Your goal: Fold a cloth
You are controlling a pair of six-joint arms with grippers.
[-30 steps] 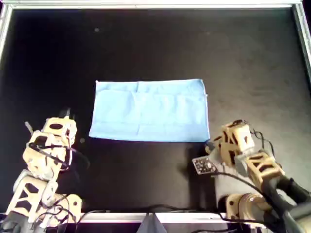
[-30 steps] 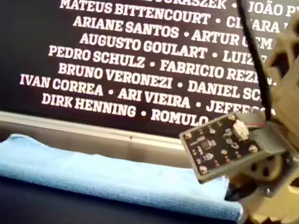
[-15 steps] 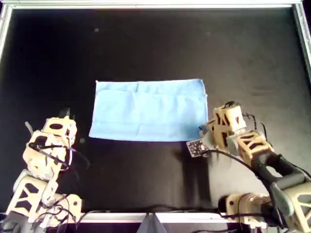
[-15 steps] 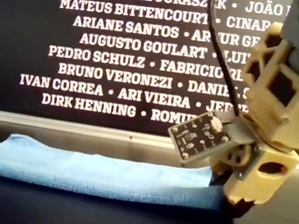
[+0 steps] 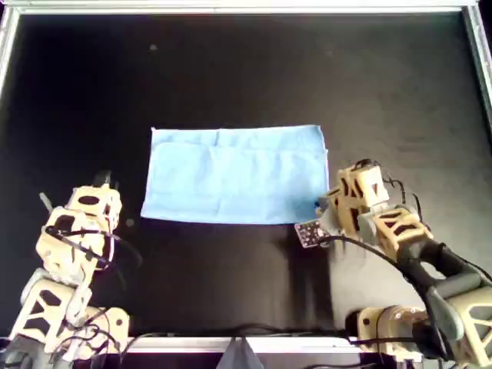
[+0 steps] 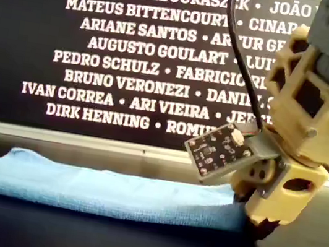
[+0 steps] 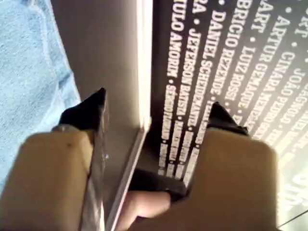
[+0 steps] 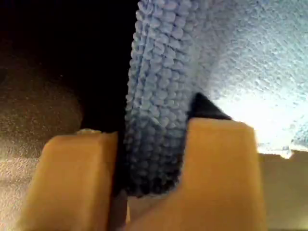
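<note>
The light-blue cloth (image 5: 238,175) lies flat as a wide rectangle in the middle of the black table. In the exterior view the cloth (image 6: 97,189) is a low blue layer. My right gripper (image 5: 327,206) sits at its near right corner in the overhead view. In the right wrist view the thick folded edge of the cloth (image 8: 163,96) fills the gap between the tan fingers, and the right gripper (image 8: 151,163) is shut on it. My left gripper (image 5: 104,181) rests off the cloth's left end in the overhead view. The left gripper (image 7: 156,108) is open and empty.
A metal frame (image 5: 246,8) rims the table. Behind it stands a dark wall with white names (image 6: 132,49). A small circuit board (image 5: 309,232) juts from the right arm beside the cloth's corner. Black table surface surrounds the cloth.
Over the last second the right gripper moved up and left in the overhead view onto the cloth's corner. Since half a second ago it has barely shifted. The left arm has stayed still.
</note>
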